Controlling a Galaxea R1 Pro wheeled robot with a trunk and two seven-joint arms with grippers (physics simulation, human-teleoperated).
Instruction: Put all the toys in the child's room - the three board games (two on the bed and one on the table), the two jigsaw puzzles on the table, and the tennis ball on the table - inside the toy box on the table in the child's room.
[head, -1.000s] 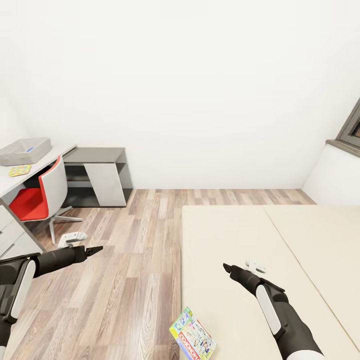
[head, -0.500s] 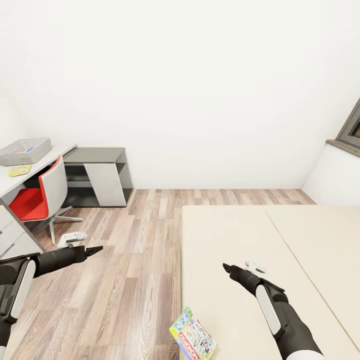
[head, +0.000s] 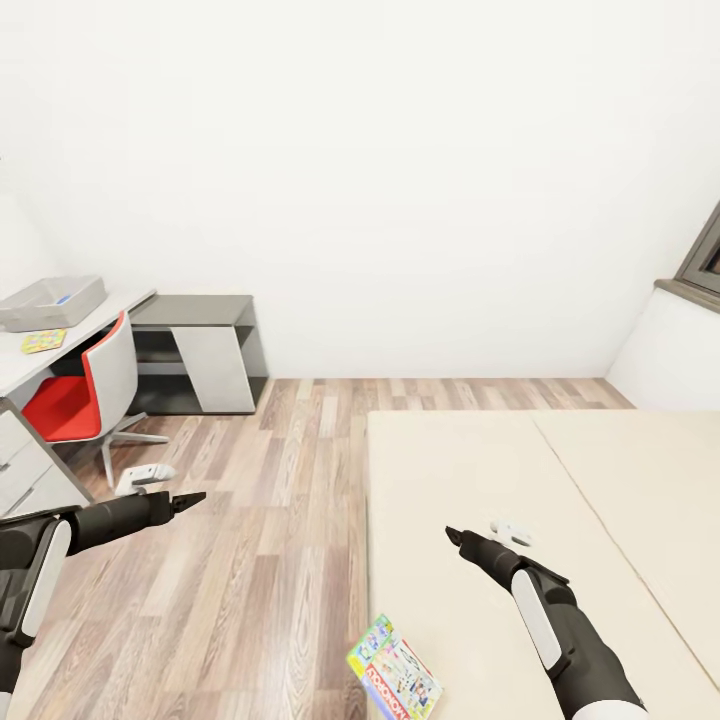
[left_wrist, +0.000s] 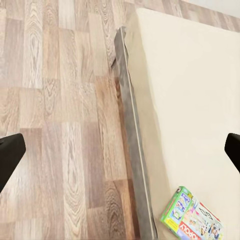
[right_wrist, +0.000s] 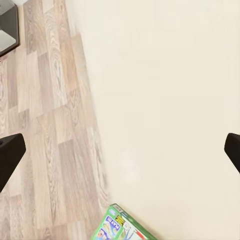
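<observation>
A colourful board game box (head: 395, 680) lies on the near left corner of the cream bed (head: 560, 500); it also shows in the left wrist view (left_wrist: 192, 220) and the right wrist view (right_wrist: 122, 227). My left gripper (head: 188, 499) hangs open over the wood floor, left of the bed. My right gripper (head: 455, 537) is open above the mattress, beyond the box, with nothing between its fingers. Far left, a grey toy box (head: 52, 302) stands on the white table (head: 20, 370), with a flat colourful puzzle (head: 43, 341) beside it. The other toys are out of view.
A red and white swivel chair (head: 85, 400) stands at the table. A low grey side table (head: 195, 350) sits against the back wall. Wood floor (head: 280, 520) runs between table and bed. A window frame (head: 705, 260) is at the right edge.
The whole head view has shifted slightly, so the camera has moved. Both arms hold the same pose and both grippers stay open.
</observation>
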